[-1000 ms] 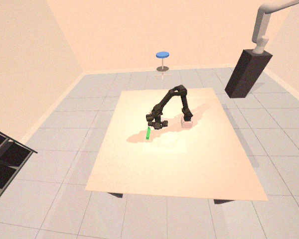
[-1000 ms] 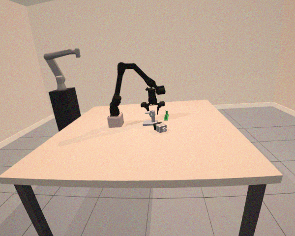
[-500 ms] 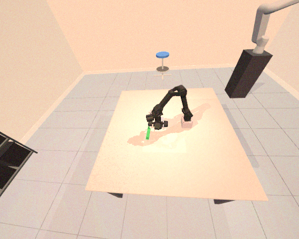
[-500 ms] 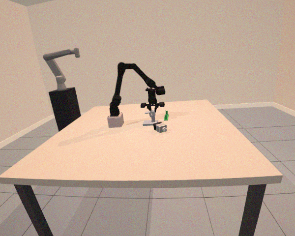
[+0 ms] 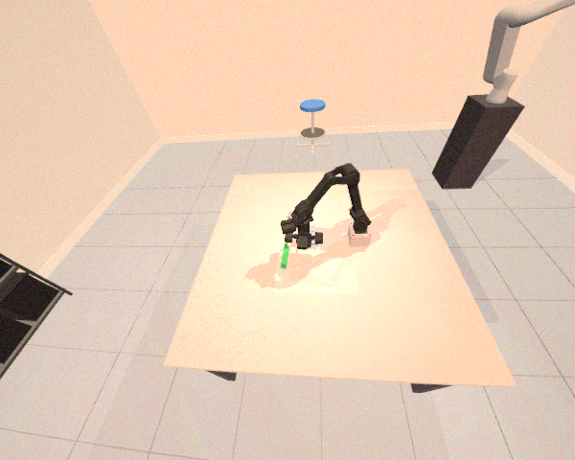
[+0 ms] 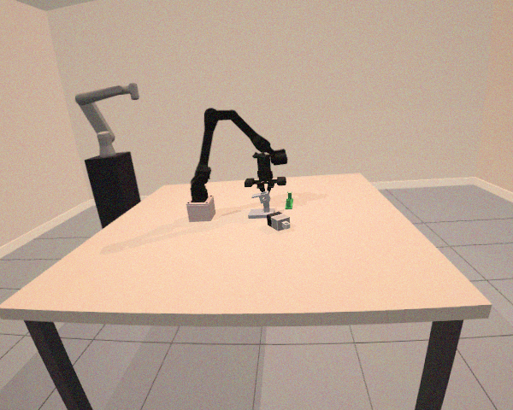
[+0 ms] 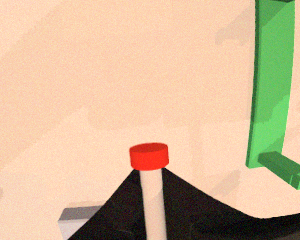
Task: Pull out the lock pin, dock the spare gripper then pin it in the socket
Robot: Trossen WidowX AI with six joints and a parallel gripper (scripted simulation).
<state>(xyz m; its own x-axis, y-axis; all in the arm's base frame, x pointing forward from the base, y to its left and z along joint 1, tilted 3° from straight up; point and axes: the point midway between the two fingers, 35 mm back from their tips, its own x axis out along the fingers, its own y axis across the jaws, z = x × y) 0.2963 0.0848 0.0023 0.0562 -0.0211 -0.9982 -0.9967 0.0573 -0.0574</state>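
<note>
My gripper [image 6: 265,190] [image 7: 148,172] is shut on the lock pin [image 7: 154,210], at the mount's head. In the wrist view the pin's red cap stands out past the dark fingers; its far end and the socket are hidden. The grey mount [image 6: 266,205] stands upright on its base plate [image 6: 253,215] [image 7: 72,222]. The spare gripper [image 6: 280,220], a grey block with a dark end and a small light spigot, lies on the table beside the mount in the exterior view. In the top view the arm largely hides the mount.
A green holder [image 5: 284,257] [image 6: 289,202] [image 7: 271,100] with upright prongs lies on the table close to the mount. The arm's pale base block [image 5: 359,238] [image 6: 201,210] stands on the table [image 5: 347,336] [image 6: 256,273]. A grey arm on a dark pedestal [image 5: 473,143] [image 6: 114,187] stands beyond the table.
</note>
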